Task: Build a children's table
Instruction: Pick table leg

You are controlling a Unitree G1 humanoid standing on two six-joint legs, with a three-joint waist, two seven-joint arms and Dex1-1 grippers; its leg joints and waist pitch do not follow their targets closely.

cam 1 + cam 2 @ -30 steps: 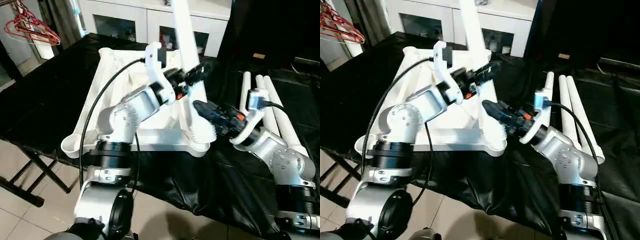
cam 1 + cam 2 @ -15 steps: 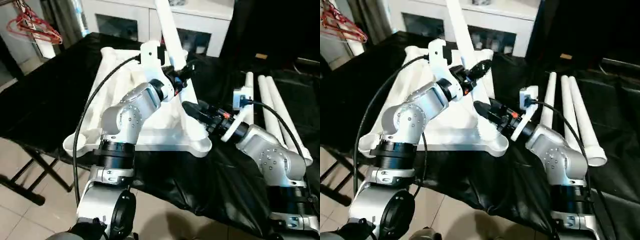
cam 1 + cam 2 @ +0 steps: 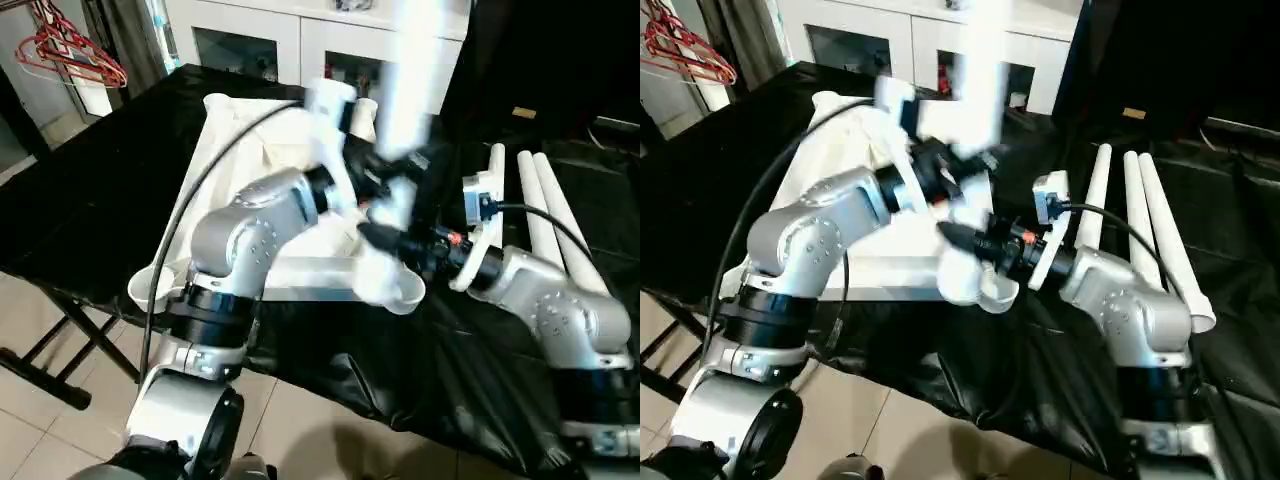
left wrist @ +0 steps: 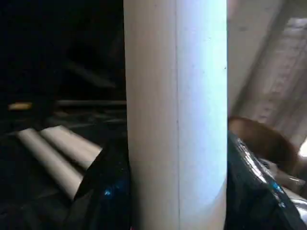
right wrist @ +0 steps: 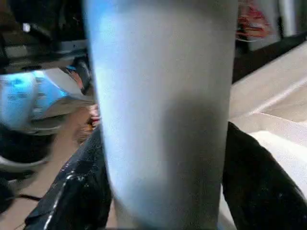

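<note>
Over the black table (image 3: pixel 90 200), both claws flank the upright leg (image 3: pixel 412 80)

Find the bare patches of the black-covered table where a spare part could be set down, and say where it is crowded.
Bare black cloth lies left of the table top, out to the table's left edge. A narrower strip runs along the near edge. Crowded: the near right corner socket, where both arms meet at the upright leg, and the spare legs on the right.

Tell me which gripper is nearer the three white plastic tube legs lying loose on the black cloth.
Right. The right gripper sits by the tabletop's near corner, just beside the loose legs. The left gripper is farther over the white ribbed tabletop, at the upright white tube leg.
</note>
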